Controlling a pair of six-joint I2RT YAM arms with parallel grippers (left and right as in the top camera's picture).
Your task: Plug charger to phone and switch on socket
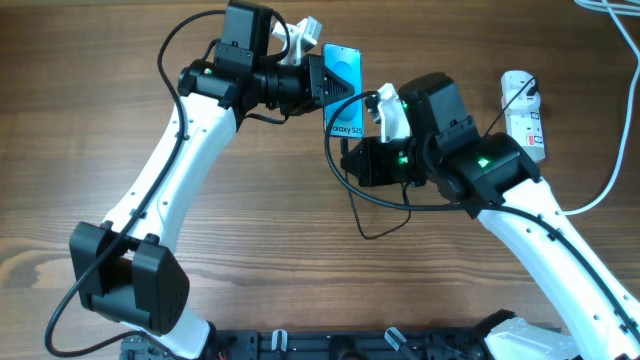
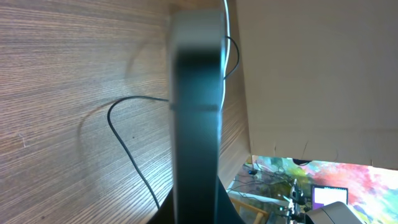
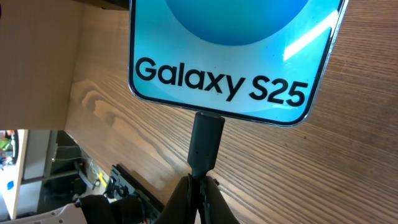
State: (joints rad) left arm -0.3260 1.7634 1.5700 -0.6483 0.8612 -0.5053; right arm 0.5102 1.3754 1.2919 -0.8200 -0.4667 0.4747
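Note:
The phone [image 1: 343,88] has a turquoise screen reading "Galaxy S25". My left gripper [image 1: 318,82] is shut on its left side and holds it above the table; in the left wrist view the phone [image 2: 196,106] is seen edge-on between the fingers. My right gripper [image 3: 200,182] is shut on the charger's black connector [image 3: 205,142], whose tip meets the phone's bottom edge [image 3: 217,56]. The thin black charger cable [image 1: 368,215] loops below on the table. The white socket strip [image 1: 524,115] lies at the far right with the black plug [image 1: 528,97] in it.
A thick white lead [image 1: 620,120] runs from the socket along the right edge. The black cable [image 2: 127,146] curls over the wood under the phone. A black rail [image 1: 340,345] lines the front edge.

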